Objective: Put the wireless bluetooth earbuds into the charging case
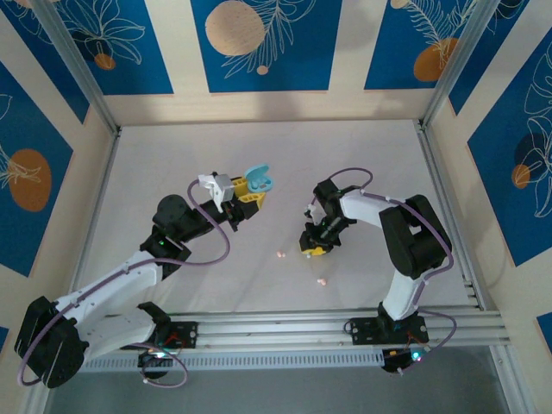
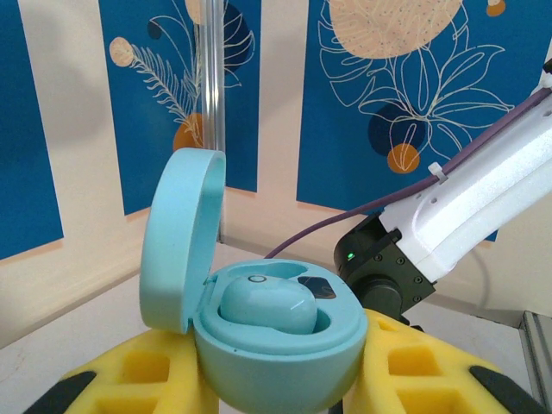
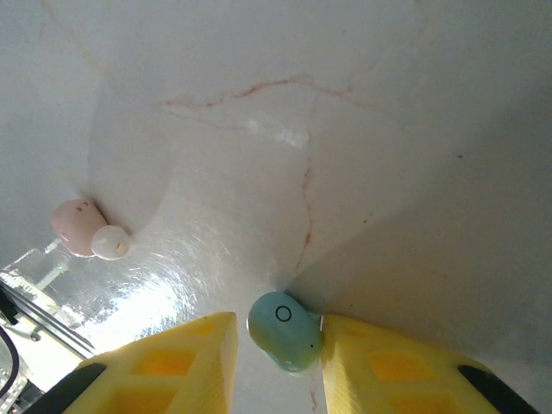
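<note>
Left gripper [image 2: 276, 341] clamped on the charging case [image 2: 276, 366] at lower centre of the left wrist view, yellow fingers [image 2: 138, 371] pressed against both its sides. Lid [image 2: 177, 233] hinged at the case's left, standing upright and open. Seated earbud [image 2: 267, 304], light blue, lying in the well, long axis left to right across the frame, rounded back up.

In the right wrist view, right gripper [image 3: 279, 323] aimed down at the white table [image 3: 362, 129], jaws slightly apart around a loose earbud [image 3: 285, 332] at bottom centre. Touching the finger at the frame's right, with a thin gap to the finger at the left. Long axis from upper left to lower right, ringed face toward the camera.

Near the left edge, pink earbud [image 3: 73, 222], white tip pointing lower right.
</note>
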`<state>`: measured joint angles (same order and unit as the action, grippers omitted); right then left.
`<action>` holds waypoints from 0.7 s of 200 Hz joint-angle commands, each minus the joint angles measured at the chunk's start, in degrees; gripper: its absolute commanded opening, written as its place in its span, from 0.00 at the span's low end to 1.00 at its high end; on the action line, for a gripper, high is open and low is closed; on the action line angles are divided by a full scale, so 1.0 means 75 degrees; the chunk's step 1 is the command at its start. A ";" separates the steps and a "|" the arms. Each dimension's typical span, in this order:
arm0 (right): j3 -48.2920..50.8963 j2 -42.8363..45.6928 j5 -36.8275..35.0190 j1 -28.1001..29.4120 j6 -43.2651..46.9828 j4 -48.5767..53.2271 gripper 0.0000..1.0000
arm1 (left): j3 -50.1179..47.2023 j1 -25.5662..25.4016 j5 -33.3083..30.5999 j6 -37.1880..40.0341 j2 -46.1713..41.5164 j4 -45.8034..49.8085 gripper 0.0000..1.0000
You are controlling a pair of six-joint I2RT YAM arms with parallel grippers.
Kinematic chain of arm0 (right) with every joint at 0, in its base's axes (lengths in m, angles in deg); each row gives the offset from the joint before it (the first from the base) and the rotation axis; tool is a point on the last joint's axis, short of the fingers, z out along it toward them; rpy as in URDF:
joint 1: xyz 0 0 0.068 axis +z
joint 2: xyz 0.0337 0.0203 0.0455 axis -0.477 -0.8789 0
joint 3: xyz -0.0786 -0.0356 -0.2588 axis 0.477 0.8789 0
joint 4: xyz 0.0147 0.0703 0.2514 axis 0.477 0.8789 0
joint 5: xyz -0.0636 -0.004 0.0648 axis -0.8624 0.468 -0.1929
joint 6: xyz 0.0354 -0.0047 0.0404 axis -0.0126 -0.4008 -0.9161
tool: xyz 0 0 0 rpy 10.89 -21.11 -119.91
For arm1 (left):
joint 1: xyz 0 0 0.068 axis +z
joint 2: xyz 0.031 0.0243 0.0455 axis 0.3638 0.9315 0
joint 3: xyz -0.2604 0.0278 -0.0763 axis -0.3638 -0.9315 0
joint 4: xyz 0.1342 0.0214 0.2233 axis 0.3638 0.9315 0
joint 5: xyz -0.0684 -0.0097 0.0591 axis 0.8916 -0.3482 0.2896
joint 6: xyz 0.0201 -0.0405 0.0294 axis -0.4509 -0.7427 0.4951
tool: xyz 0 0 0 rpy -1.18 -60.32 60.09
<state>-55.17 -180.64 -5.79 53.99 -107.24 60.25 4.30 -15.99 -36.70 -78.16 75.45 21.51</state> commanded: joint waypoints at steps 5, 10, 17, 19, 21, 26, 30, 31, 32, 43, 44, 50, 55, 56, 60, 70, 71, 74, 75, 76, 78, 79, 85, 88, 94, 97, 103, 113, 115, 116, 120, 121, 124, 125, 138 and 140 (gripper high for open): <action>-0.0144 -0.0225 0.0047 0.0127 0.0056 0.0133 0.31 | 0.0198 -0.0029 -0.0077 -0.0004 -0.0079 -0.0103 0.27; -0.0170 -0.0249 0.0037 0.0145 0.0041 0.0131 0.30 | 0.0199 -0.0028 -0.0076 -0.0001 -0.0071 -0.0118 0.27; -0.0197 -0.0268 0.0016 0.0153 0.0024 0.0132 0.30 | 0.0197 -0.0031 -0.0071 -0.0016 -0.0064 -0.0118 0.28; -0.0205 -0.0275 0.0013 0.0166 0.0021 0.0126 0.30 | 0.0200 -0.0034 -0.0071 -0.0005 -0.0063 -0.0123 0.27; -0.0210 -0.0273 0.0009 0.0167 0.0020 0.0113 0.29 | 0.0209 -0.0038 -0.0062 -0.0008 -0.0063 -0.0115 0.28; -0.0227 -0.0276 0.0002 0.0179 0.0008 0.0110 0.29 | 0.0209 -0.0034 -0.0059 -0.0010 -0.0063 -0.0112 0.28; -0.0235 -0.0273 -0.0010 0.0186 -0.0010 0.0103 0.28 | 0.0211 -0.0030 -0.0059 -0.0012 -0.0063 -0.0119 0.28; -0.0241 -0.0273 -0.0010 0.0186 -0.0007 0.0106 0.28 | 0.0210 -0.0035 -0.0059 -0.0011 -0.0063 -0.0116 0.28; -0.0244 -0.0273 -0.0011 0.0186 -0.0017 0.0107 0.28 | 0.0209 -0.0031 -0.0059 -0.0010 -0.0063 -0.0114 0.28; -0.0282 -0.0299 -0.0046 0.0208 -0.0050 0.0097 0.25 | 0.0209 -0.0028 -0.0065 -0.0020 -0.0054 -0.0115 0.28; -0.0282 -0.0298 -0.0052 0.0209 -0.0056 0.0097 0.24 | 0.0209 -0.0034 -0.0062 -0.0015 -0.0052 -0.0120 0.28; -0.0311 -0.0315 -0.0080 0.0219 -0.0071 0.0107 0.23 | 0.0215 -0.0030 -0.0058 -0.0021 -0.0060 -0.0113 0.28; -0.0332 -0.0309 -0.0081 0.0222 -0.0086 0.0115 0.23 | 0.0215 -0.0033 -0.0059 -0.0021 -0.0058 -0.0112 0.28; -0.0336 -0.0308 -0.0082 0.0222 -0.0086 0.0118 0.23 | 0.0212 -0.0031 -0.0059 -0.0021 -0.0060 -0.0112 0.28; -0.0341 -0.0314 -0.0082 0.0236 -0.0095 0.0120 0.22 | 0.0204 -0.0038 -0.0059 -0.0017 -0.0057 -0.0116 0.28; -0.0370 -0.0291 -0.0086 0.0245 -0.0114 0.0140 0.22 | 0.0197 -0.0038 -0.0059 -0.0024 -0.0063 -0.0112 0.28; -0.0373 -0.0288 -0.0089 0.0245 -0.0111 0.0142 0.22 | 0.0197 -0.0039 -0.0059 -0.0017 -0.0068 -0.0118 0.28; -0.0376 -0.0282 -0.0103 0.0255 -0.0123 0.0150 0.22 | 0.0198 -0.0038 -0.0061 -0.0031 -0.0057 -0.0115 0.28; -0.0388 -0.0277 -0.0110 0.0256 -0.0128 0.0159 0.22 | 0.0198 -0.0033 -0.0060 -0.0026 -0.0060 -0.0113 0.28; -0.0388 -0.0275 -0.0113 0.0256 -0.0124 0.0163 0.22 | 0.0197 -0.0030 -0.0059 -0.0029 -0.0055 -0.0113 0.28; -0.0388 -0.0267 -0.0125 0.0263 -0.0131 0.0172 0.22 | 0.0197 -0.0031 -0.0059 -0.0032 -0.0061 -0.0115 0.28; -0.0388 -0.0264 -0.0127 0.0260 -0.0132 0.0176 0.22 | 0.0197 -0.0035 -0.0059 -0.0032 -0.0062 -0.0114 0.28; -0.0397 -0.0218 -0.0157 0.0266 -0.0161 0.0188 0.22 | 0.0197 -0.0028 -0.0059 -0.0028 -0.0056 -0.0114 0.28; -0.0393 -0.0190 -0.0163 0.0270 -0.0166 0.0190 0.22 | 0.0200 -0.0028 -0.0059 -0.0029 -0.0059 -0.0113 0.28; -0.0381 -0.0114 -0.0172 0.0270 -0.0190 0.0185 0.21 | 0.0186 -0.0029 -0.0071 -0.0039 -0.0062 -0.0123 0.28; -0.0380 -0.0071 -0.0175 0.0269 -0.0191 0.0180 0.21 | 0.0187 -0.0029 -0.0071 -0.0042 -0.0060 -0.0130 0.28; -0.0366 0.0022 -0.0195 0.0260 -0.0224 0.0176 0.21 | 0.0199 -0.0029 -0.0071 -0.0033 -0.0061 -0.0125 0.28; -0.0342 0.0209 -0.0188 0.0235 -0.0297 0.0164 0.21 | 0.0197 -0.0029 -0.0082 -0.0027 -0.0051 -0.0124 0.28; -0.0341 0.0264 -0.0190 0.0228 -0.0303 0.0161 0.21 | 0.0191 -0.0028 -0.0082 -0.0031 -0.0051 -0.0127 0.28; -0.0347 0.0283 -0.0189 0.0225 -0.0317 0.0158 0.21 | 0.0194 -0.0034 -0.0082 -0.0032 -0.0051 -0.0126 0.28; -0.0332 0.0383 -0.0196 0.0215 -0.0339 0.0148 0.21 | 0.0186 -0.0038 -0.0090 -0.0031 -0.0041 -0.0124 0.28; -0.0331 0.0395 -0.0197 0.0213 -0.0347 0.0146 0.21 | 0.0185 -0.0033 -0.0092 -0.0026 -0.0040 -0.0124 0.28; -0.0331 0.0486 -0.0199 0.0210 -0.0370 0.0157 0.21 | 0.0191 -0.0028 -0.0094 -0.0032 -0.0025 -0.0124 0.28; -0.0336 0.0517 -0.0199 0.0198 -0.0380 0.0162 0.21 | 0.0188 -0.0028 -0.0094 -0.0032 -0.0026 -0.0130 0.28; -0.0312 0.0891 -0.0222 0.0124 -0.0515 0.0194 0.21 | 0.0187 -0.0029 -0.0106 -0.0030 0.0005 -0.0136 0.28; -0.0307 0.0950 -0.0228 0.0106 -0.0550 0.0192 0.21 | 0.0191 -0.0031 -0.0106 -0.0029 0.0007 -0.0133 0.28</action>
<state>-57.09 -179.63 -7.45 55.47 -109.06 60.75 4.30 -15.99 -36.74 -78.18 75.45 21.49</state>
